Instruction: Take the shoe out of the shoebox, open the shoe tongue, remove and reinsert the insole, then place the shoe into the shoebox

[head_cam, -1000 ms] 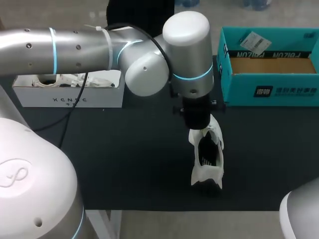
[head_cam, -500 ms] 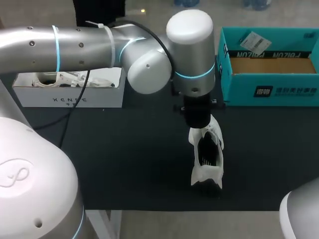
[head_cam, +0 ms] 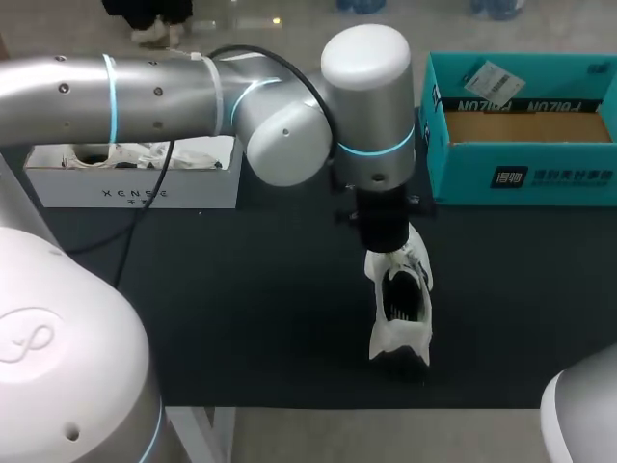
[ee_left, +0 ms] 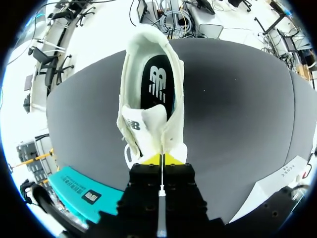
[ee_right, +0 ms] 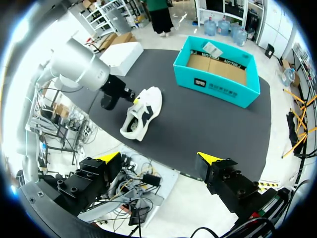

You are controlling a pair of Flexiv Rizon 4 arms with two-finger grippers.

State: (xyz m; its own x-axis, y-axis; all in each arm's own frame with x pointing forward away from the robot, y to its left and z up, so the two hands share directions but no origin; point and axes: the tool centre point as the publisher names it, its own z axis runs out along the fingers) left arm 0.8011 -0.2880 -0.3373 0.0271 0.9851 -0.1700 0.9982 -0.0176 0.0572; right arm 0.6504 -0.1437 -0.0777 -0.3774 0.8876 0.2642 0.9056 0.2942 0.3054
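I think I am on the tongue step. The shoe (head_cam: 400, 309) is out and stands on the black mat (head_cam: 241, 309). The blue shoebox (head_cam: 521, 178) is at 2 o'clock from it. My left pincer (ee_left: 162, 159) has its yellow tips squeezed almost together, pinching the shoe's front edge by the tongue (ee_left: 143, 124). The insole (ee_left: 161, 84) is in the shoe. Next I should let go of the tongue gently, so the shoe does not tip over. My right pincer (ee_right: 159, 157) is wide open and holds nothing, at 6 o'clock from the shoe.

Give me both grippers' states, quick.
Left gripper: closed, pinching the shoe at its tongue.
Right gripper: open, holding nothing.
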